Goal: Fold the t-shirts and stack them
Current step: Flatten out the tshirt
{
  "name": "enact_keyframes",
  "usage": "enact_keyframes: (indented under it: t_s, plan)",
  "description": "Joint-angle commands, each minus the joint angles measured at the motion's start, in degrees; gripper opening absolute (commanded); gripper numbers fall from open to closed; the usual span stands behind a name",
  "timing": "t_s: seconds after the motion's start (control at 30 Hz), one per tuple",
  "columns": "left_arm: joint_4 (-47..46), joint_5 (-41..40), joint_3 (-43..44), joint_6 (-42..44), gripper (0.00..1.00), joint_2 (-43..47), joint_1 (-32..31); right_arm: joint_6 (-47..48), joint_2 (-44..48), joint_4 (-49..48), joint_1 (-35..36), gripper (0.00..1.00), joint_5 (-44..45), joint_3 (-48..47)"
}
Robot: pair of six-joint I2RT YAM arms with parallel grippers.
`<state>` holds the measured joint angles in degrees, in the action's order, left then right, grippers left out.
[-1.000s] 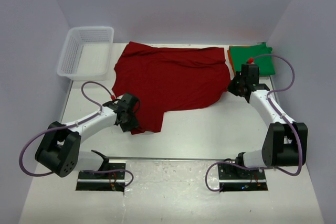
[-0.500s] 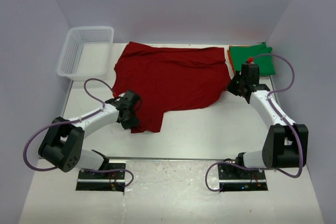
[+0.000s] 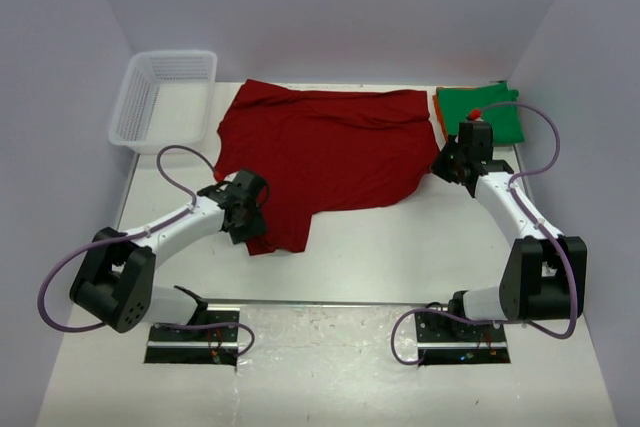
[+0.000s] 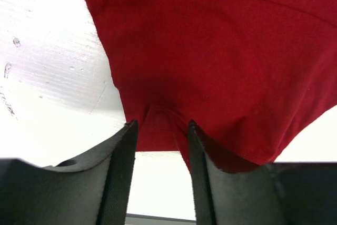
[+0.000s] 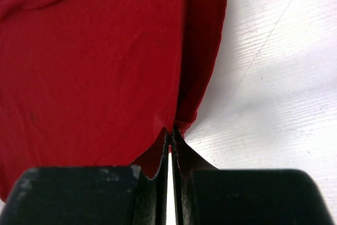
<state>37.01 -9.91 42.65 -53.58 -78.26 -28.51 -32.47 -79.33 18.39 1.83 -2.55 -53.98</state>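
Where the near left hem of the dark red shirt (image 3: pixel 330 147) lies on the table (image 3: pixel 400 247), we see the left claw (image 4: pixel 159 125) set down with its fingers partly apart. A small pucker of red cloth rises in the gap between them, and the fingers are not pressed together on it. Across on the right, the right claw (image 5: pixel 170 133) is closed tight, with a fold of the same shirt's right edge pinched between its fingers.

We see the dark red shirt spread wide and rumpled over the middle of the table, between the two claws. Farther back, at the right corner, lies the green shirt (image 3: pixel 480 112), folded flat. A thin edge of the orange shirt (image 3: pixel 437 107) shows along its left side. At the far left corner sits a white mesh basket (image 3: pixel 130 112).
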Motion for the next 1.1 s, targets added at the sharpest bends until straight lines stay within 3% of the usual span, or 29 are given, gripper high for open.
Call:
enact_keyframes:
  t_s: [0.0,0.37,0.7,0.8,0.93,1.07]
  plan:
    - [-0.71,-0.99,1.73,0.67,0.43,-0.93,0.39,0.83,0.93,-1.61,0.20,0.00,-0.27,-0.34]
    - [-2.47,-0.46,0.41,1.20,0.39,-3.04,1.00,0.92,1.37,-1.52,0.20,0.00,0.00,-0.25]
    - [-4.32,0.16,0.32,2.34,0.27,-5.59,2.32,1.00,1.46,-1.60,0.20,0.00,-0.09,-0.16]
    - [-4.32,0.24,0.24,2.61,0.20,-5.85,2.50,1.00,1.46,-1.61,0.20,0.00,-0.18,-0.16]
    - [-3.97,0.51,0.41,2.78,0.00,-4.89,2.67,1.00,0.85,-1.61,0.28,0.00,-0.44,-0.34]
    - [-2.92,0.68,0.94,2.78,0.00,-3.92,2.67,1.00,0.67,-1.52,0.46,0.00,-0.44,-0.43]
